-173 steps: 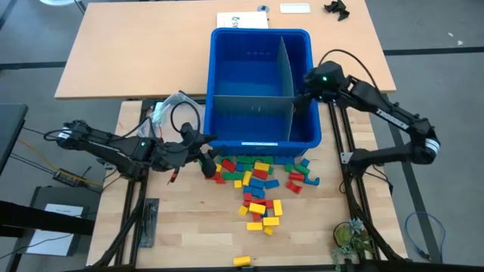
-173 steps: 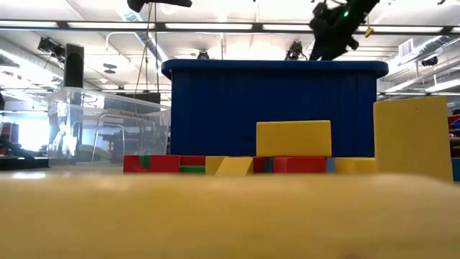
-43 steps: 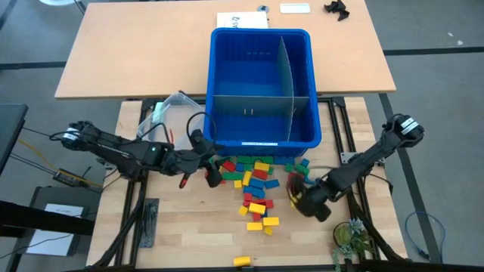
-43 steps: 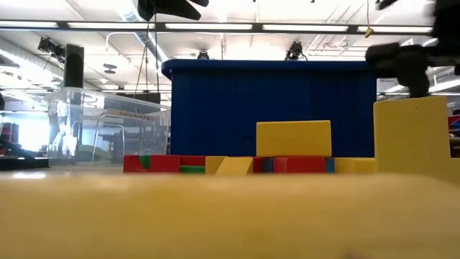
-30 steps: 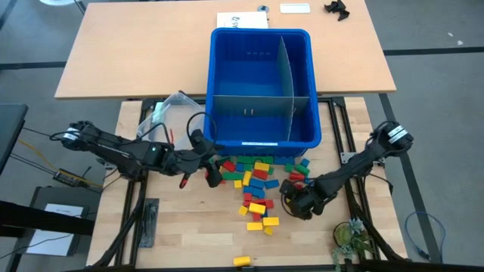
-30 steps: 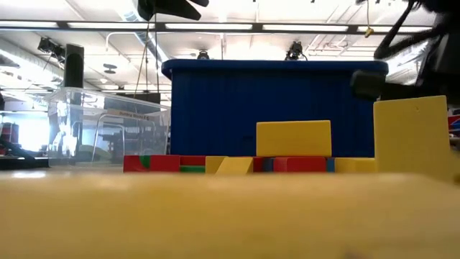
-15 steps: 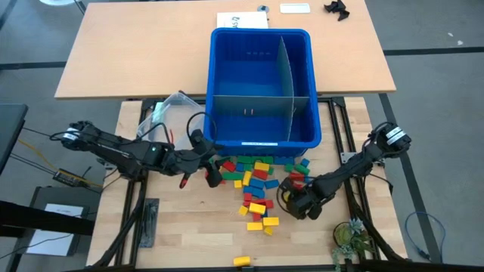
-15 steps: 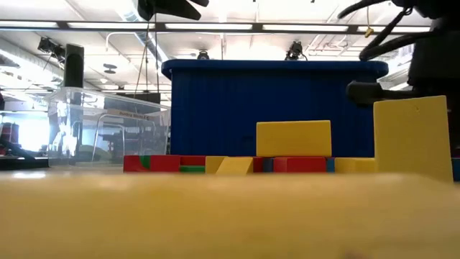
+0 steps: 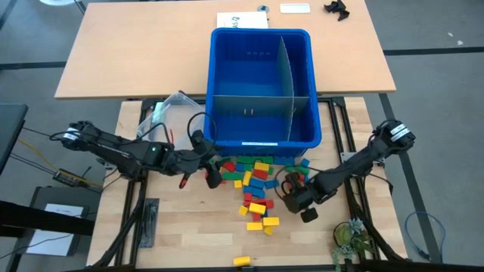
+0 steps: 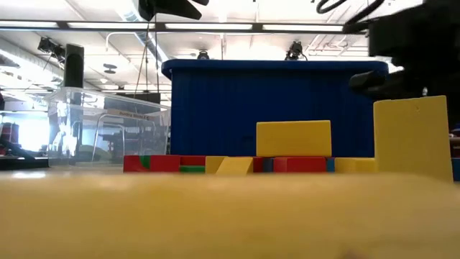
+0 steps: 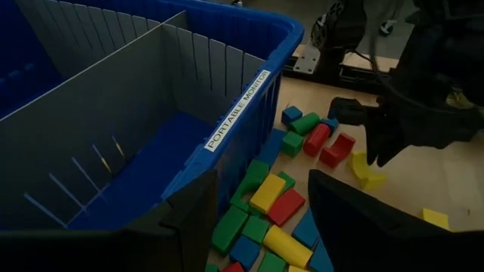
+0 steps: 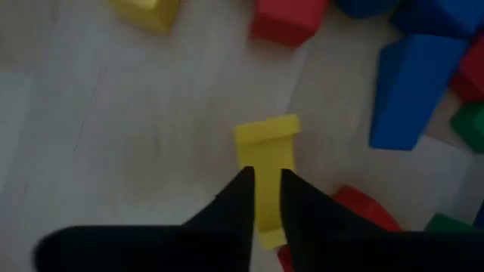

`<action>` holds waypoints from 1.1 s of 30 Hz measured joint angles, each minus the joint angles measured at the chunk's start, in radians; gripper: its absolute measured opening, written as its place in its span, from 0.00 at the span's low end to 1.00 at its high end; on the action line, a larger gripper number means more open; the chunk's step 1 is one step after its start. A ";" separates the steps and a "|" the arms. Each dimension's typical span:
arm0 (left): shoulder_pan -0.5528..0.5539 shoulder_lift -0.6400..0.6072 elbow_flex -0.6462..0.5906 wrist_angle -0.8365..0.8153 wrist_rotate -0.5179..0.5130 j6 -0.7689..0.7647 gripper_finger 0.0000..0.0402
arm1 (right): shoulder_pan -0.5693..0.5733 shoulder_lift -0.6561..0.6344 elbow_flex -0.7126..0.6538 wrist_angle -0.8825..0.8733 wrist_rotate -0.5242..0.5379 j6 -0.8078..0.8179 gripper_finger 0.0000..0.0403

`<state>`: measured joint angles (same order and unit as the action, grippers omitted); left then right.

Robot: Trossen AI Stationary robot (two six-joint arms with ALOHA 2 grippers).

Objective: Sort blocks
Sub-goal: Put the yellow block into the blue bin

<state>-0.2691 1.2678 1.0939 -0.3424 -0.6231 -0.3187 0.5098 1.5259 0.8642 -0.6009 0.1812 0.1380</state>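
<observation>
While I hold station: only right arm low over the blocks [image 9: 261, 181].
Right gripper [image 12: 262, 198]: opening above yellow block [image 12: 265, 162], pile just beyond.
Left gripper [image 11: 261, 208]: fingers apart, beside blue bin [image 9: 261, 87].

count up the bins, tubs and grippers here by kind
blue bin: 1
clear tub: 1
grippers: 2 (left gripper; right gripper, empty above a yellow block)
total: 4
</observation>
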 joint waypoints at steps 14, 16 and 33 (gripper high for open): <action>0.000 0.000 0.000 -0.001 0.003 0.000 0.53 | -0.054 0.028 -0.062 0.173 -0.148 -0.097 0.73; 0.000 0.000 0.000 0.000 0.008 0.000 0.53 | -0.054 0.028 -0.069 0.200 -0.110 -0.090 0.74; 0.000 0.000 0.000 0.001 0.008 0.000 0.53 | -0.061 0.027 -0.149 0.432 0.002 0.206 0.55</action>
<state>-0.2691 1.2675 1.0939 -0.3412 -0.6151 -0.3187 0.4487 1.5532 0.7155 -0.1693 0.1833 0.3445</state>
